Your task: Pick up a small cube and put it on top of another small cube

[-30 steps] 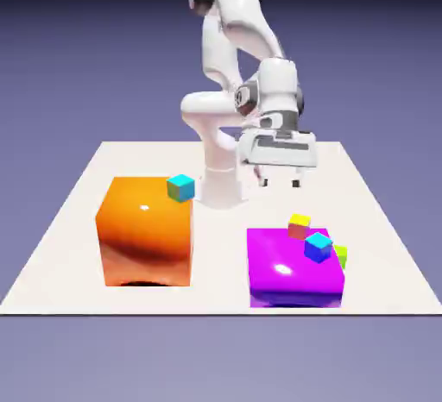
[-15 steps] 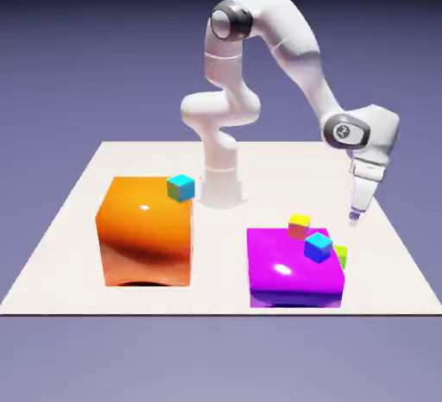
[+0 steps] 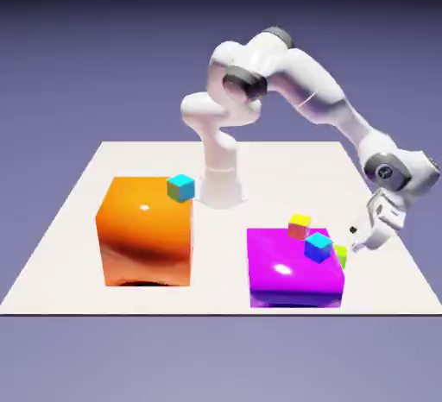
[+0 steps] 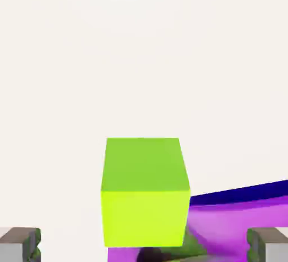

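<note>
- The arm (image 3: 319, 103) has swung lower and further toward the exterior view's right than half a second ago, and now stretches out low over the table (image 3: 78, 219).
- The gripper (image 3: 356, 238) hangs beside the magenta block (image 3: 289, 271), tilted toward it, fingers spread wide and empty.
- The small cube (image 4: 144, 190) sits on the table, touching the magenta block's side, between the fingertips (image 4: 19, 244) in the hand view.

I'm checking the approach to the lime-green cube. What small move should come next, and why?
Probably ease the end effector forward until its fingertips flank the lime-green cube, then close. The jaws stand wide apart with the cube centred between them but ahead of the tips, beside the magenta block.
</note>
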Tool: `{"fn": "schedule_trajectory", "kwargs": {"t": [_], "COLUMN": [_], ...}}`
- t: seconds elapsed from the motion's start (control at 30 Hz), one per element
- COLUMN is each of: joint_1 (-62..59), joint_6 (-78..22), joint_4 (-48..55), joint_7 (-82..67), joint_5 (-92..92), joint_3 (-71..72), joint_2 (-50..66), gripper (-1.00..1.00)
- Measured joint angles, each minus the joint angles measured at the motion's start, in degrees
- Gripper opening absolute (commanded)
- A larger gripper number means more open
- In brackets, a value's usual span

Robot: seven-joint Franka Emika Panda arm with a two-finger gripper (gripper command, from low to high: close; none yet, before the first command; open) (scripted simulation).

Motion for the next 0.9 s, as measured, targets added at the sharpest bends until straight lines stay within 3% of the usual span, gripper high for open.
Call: {"fn": "schedule_trajectory", "kwargs": {"t": [0.03, 0.07, 0.33, 0.9], "joint_1": [-0.14, -0.22, -3.26, -19.91], "joint_6": [2.49, 3.93, -2.41, -10.34], "joint_4": [-1.40, -2.22, 4.17, -6.36], "joint_7": [1.01, 1.60, 0.78, 16.79], "joint_5": [-1.89, -2.99, 6.97, 41.00], "joint_3": [-1.51, -2.38, 5.83, -26.72], "joint_2": [1.59, 2.52, -6.47, -35.02], "gripper": [0.00, -1.00, -1.00, -1.00]}}
